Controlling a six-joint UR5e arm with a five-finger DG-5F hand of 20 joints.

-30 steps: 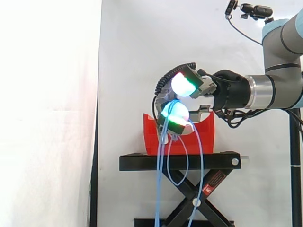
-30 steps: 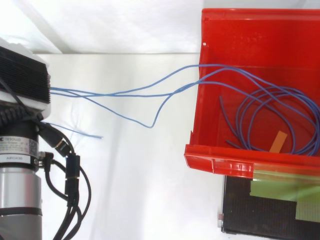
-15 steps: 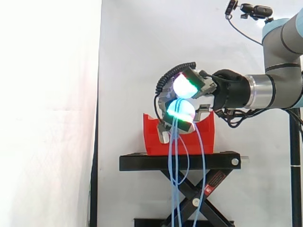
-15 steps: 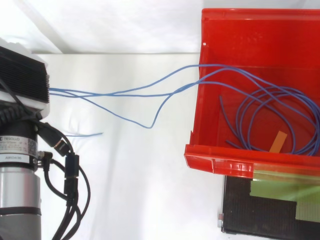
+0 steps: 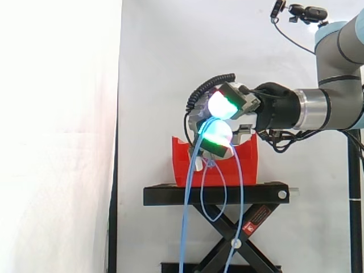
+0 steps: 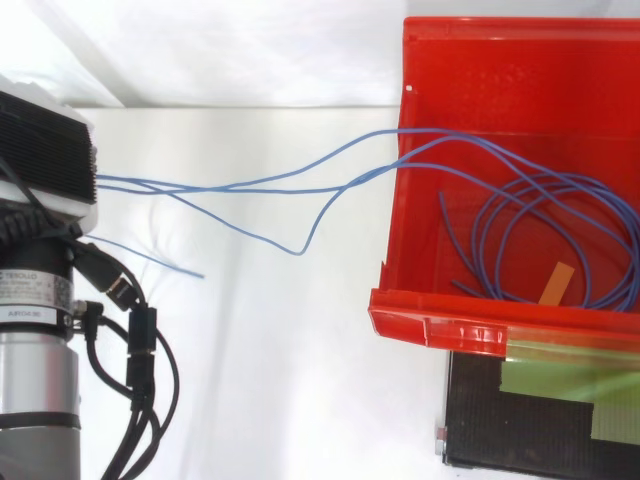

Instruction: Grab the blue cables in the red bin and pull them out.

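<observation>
My hand (image 5: 236, 108) hovers just above and left of the red bin (image 5: 185, 165), its glowing green-white pads curled and pinched on several thin blue cables (image 5: 190, 193). From the pinch the cables hang down past the black stand toward the floor. In the top view the same blue cables (image 6: 260, 185) stretch from the hand's black body (image 6: 45, 150) at the left edge across to the red bin (image 6: 440, 325) and over its left wall. Inside the bin the rest lies in loose coils (image 6: 545, 235). One loose cable end (image 6: 160, 262) dangles below the hand.
The bin stands on a black scissor-lift stand (image 5: 216, 196) in front of a white curtain. An orange strip (image 6: 557, 283) lies on the bin floor. A black plate with green tape (image 6: 540, 400) sits below the bin in the top view.
The hanging cable strands have swung to the left and spread apart again. The loose end in the top view has shifted slightly. The hand has hardly moved.
</observation>
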